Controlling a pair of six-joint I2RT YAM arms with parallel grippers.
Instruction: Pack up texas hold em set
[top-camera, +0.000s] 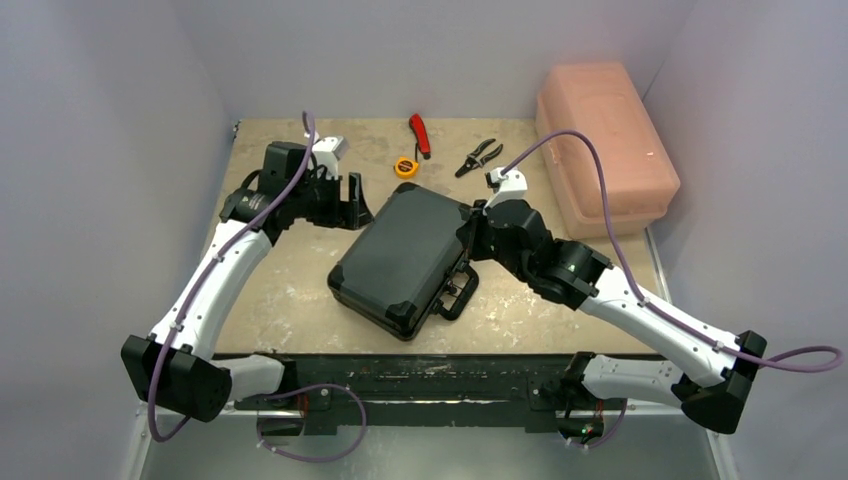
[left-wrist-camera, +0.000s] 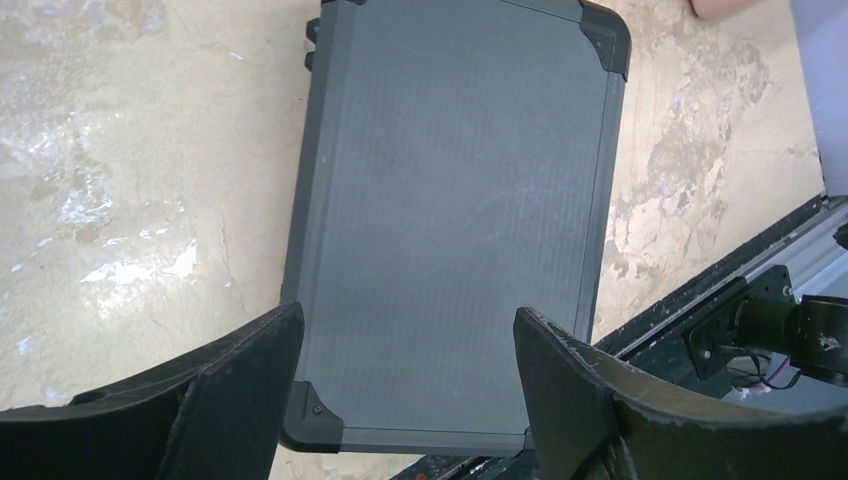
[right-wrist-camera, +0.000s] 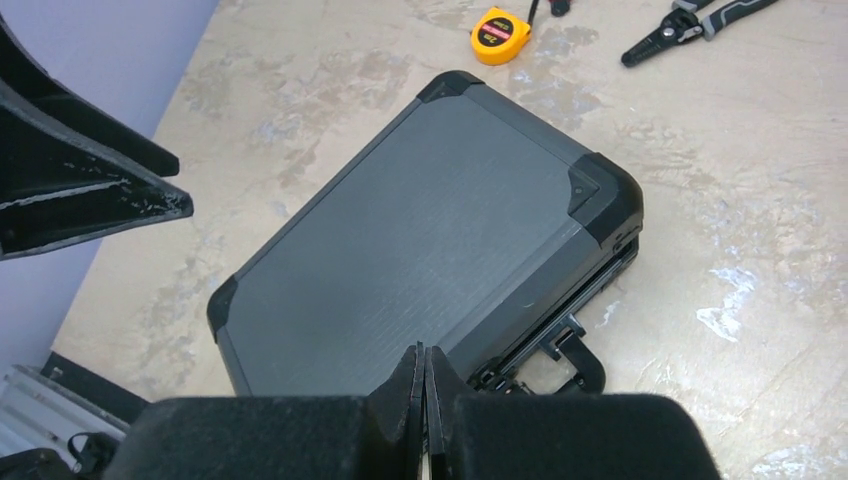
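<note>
Right now the black briefcase (top-camera: 405, 258) lies shut and flat near the middle of the table (top-camera: 290, 290). It sits at a slant, with its handle (top-camera: 457, 295) pointing toward five o'clock. The lid is finely ribbed, with smooth rounded caps on the corners.

The left gripper (left-wrist-camera: 405, 315) hangs at the case's ten o'clock corner, fingers spread wide and holding nothing. The right gripper (right-wrist-camera: 424, 365) sits over the two o'clock edge, its fingers pressed together with nothing between them. Whether it touches the lid I cannot tell.

Beyond the case at twelve o'clock lie a round yellow tape measure (top-camera: 405, 167), a red-handled tool (top-camera: 419, 135) and a pair of pliers (top-camera: 478, 157), all apart from the case. A pink plastic box (top-camera: 605, 145) with rounded edges stands at two o'clock against the right wall. The tabletop is mottled beige with pale scuffs.
</note>
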